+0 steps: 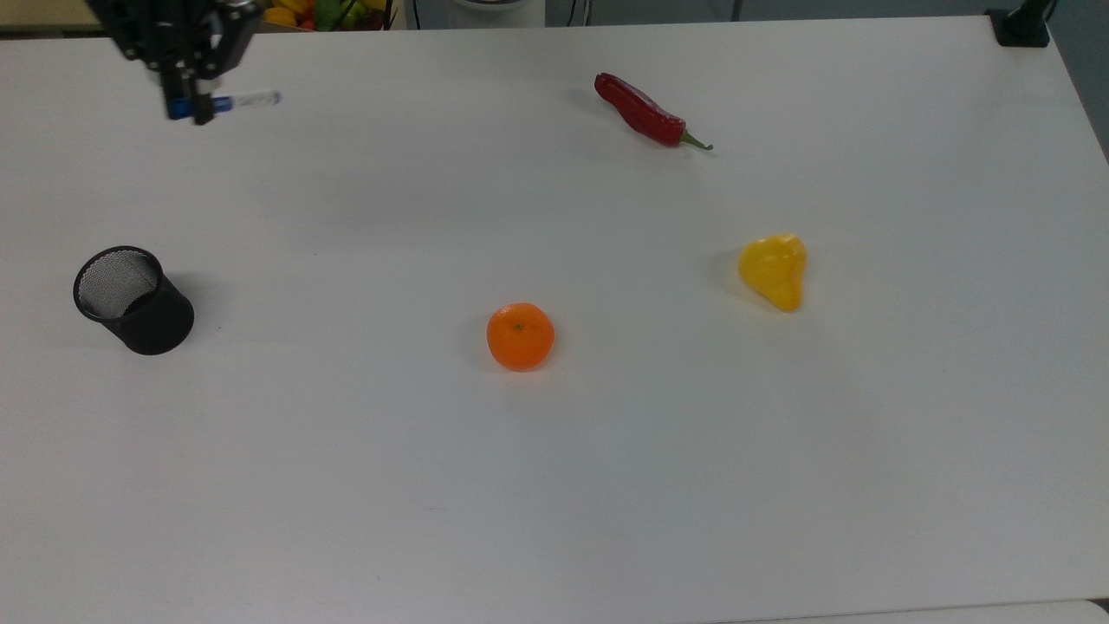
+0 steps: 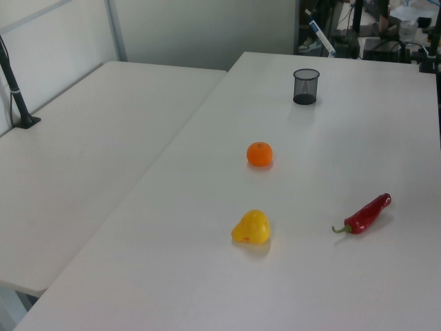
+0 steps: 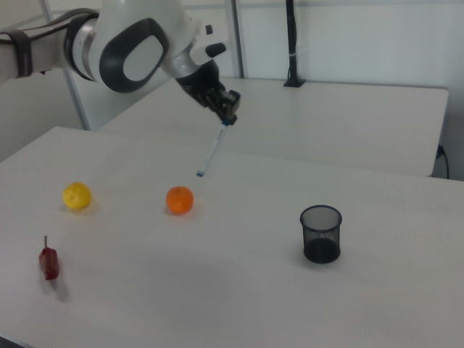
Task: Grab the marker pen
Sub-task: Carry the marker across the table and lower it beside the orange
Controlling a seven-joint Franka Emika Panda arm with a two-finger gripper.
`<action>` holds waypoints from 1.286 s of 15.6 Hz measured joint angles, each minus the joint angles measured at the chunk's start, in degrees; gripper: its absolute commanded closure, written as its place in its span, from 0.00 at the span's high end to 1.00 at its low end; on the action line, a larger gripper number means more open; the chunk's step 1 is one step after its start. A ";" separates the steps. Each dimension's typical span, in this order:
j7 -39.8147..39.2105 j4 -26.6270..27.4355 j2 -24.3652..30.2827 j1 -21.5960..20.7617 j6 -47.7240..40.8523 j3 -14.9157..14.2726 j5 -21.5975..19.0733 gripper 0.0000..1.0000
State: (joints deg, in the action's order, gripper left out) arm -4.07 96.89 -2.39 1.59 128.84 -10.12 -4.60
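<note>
The gripper (image 3: 228, 116) clamps the marker pen (image 3: 212, 151) (blue-capped end) high above the table (image 3: 217, 290).

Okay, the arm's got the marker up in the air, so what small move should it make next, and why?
Probably hold the grip and stop, or ease a little higher. The gripper is shut on the marker pen at its blue cap end, and the pen hangs tilted, clear of the table and well away from the mesh cup, so the take looks done.
</note>
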 measured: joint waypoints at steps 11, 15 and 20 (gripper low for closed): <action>4.81 4.42 -1.83 -3.13 -10.46 10.80 -0.84 0.00; 5.82 4.56 -5.36 -5.66 -10.46 11.64 -0.84 0.00; 6.93 5.36 -10.11 -8.98 -6.77 11.70 -0.84 0.00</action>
State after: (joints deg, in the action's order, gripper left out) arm 2.85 102.25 -12.50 -7.39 122.07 1.58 -5.44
